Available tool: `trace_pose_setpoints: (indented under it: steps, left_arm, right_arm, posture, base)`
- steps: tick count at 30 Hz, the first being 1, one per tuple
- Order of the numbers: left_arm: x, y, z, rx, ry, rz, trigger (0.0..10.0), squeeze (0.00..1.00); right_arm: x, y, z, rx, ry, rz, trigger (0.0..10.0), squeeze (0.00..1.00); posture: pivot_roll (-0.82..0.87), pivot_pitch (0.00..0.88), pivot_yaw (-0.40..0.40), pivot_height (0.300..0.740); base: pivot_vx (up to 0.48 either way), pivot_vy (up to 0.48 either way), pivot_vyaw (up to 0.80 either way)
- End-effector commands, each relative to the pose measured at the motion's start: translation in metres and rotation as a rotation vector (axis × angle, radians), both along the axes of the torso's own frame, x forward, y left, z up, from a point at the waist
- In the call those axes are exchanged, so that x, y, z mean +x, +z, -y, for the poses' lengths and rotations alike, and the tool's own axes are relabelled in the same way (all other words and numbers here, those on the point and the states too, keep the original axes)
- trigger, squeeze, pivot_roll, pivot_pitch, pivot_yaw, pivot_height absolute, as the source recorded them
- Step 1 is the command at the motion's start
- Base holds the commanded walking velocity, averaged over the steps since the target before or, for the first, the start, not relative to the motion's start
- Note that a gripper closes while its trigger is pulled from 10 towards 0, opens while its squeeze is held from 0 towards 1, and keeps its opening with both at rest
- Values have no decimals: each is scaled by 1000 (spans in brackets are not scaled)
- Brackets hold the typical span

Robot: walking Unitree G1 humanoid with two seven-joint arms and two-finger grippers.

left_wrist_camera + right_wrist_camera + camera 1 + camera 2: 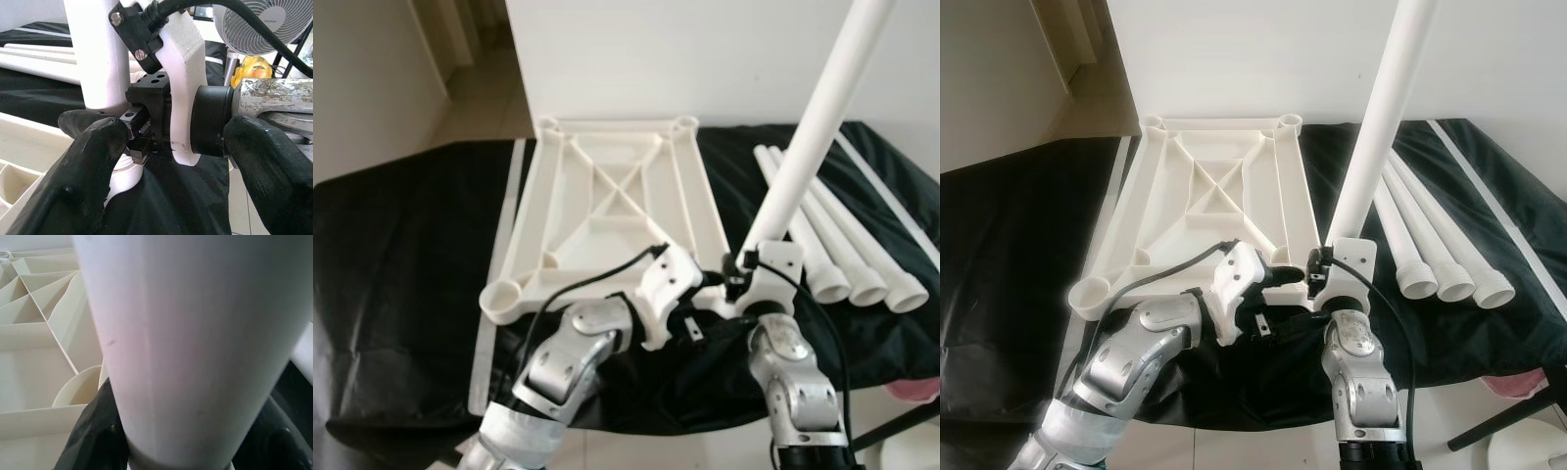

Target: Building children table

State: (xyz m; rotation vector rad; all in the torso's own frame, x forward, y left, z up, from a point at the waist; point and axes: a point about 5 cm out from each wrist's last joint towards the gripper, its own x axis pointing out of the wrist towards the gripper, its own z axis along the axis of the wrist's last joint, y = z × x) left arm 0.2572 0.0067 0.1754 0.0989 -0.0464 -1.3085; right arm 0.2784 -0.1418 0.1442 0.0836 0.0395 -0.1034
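Right tool (pixel 1337 262) is clamped on a white table leg (pixel 1381 113) near its lower end; the black fingers (pixel 93 431) wrap either side of the tube, seen up close in the right wrist view. The leg rises tilted, leaning up and to the right, its foot at the near right corner of the upturned tabletop (pixel 1209 196); whether it is seated in the corner socket I cannot tell, the wrist mount hides it. Left tool (pixel 1268 318) sits just beside the right wrist, its two fingers (pixel 88 166) spread wide, one by the base of the leg and one by the right arm's wrist housing, gripping nothing as far as the view shows. The tabletop lies underside up on the worktop (pixel 1009 255), which is covered in black cloth, ribs and a cross brace facing up, round sockets at the corners; the near left socket (pixel 1090 292) is open. Three more legs (pixel 1430 245) lie side by side on the cloth to the right of the tabletop, open ends toward the robot. A long thin white strip (pixel 1484 201) lies beyond them near the worktop's right edge. A fan (pixel 261 24) stands in the background of the left wrist view.
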Motion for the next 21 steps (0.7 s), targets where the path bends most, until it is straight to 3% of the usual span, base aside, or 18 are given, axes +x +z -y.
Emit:
trace_pose_setpoints:
  steps: [1, 2, 12, 15, 18, 19, 20, 21]
  left_arm:
    - [-2, 1, 2, 3, -8, 9, 10000, 0]
    - [-2, 1, 2, 2, -7, 10, 10000, 0]
    - [-2, 1, 1, 4, -7, 13, 10000, 0]
    - [-2, 0, 1, 6, -6, 12, 10000, 0]
    - [-2, -2, 1, 13, -5, 10, 10000, 0]
    - [-2, -2, 0, 15, -7, 9, 10000, 0]
    - [-2, -2, 0, 15, -7, 9, 10000, 0]
    - [-3, -3, 0, 20, -11, 10, 10000, 0]
  right_arm:
    - [-3, -13, -9, 64, 34, -60, 10000, 204]
    - [-3, -11, -9, 57, 43, -45, 10000, 1000]
    - [-2, -4, 0, 40, 77, 11, 10000, 1000]
    - [-1, -4, 3, 35, 124, 27, 10000, 1000]
    - [1, -1, 11, 63, 259, 58, 10000, 1000]
    - [1, 0, 13, 58, 268, 65, 10000, 718]
    - [1, 0, 13, 58, 268, 65, 10000, 718]
    - [2, 1, 16, 48, 294, 71, 10000, 0]
  posture:
    - [-112, 5, 23, 740]
    - [-112, 5, 22, 740]
    - [-113, 7, 19, 740]
    - [-113, 9, 17, 740]
    - [-114, 12, 16, 740]
    - [-114, 12, 16, 740]
    - [-114, 12, 16, 740]
    - [-115, 12, 17, 740]
  base:
    - [0, 0, 0]
    - [0, 0, 0]
    - [0, 0, 0]
    - [0, 0, 0]
    - [0, 0, 0]
    - [0, 0, 0]
    - [0, 0, 0]
    - [0, 0, 0]
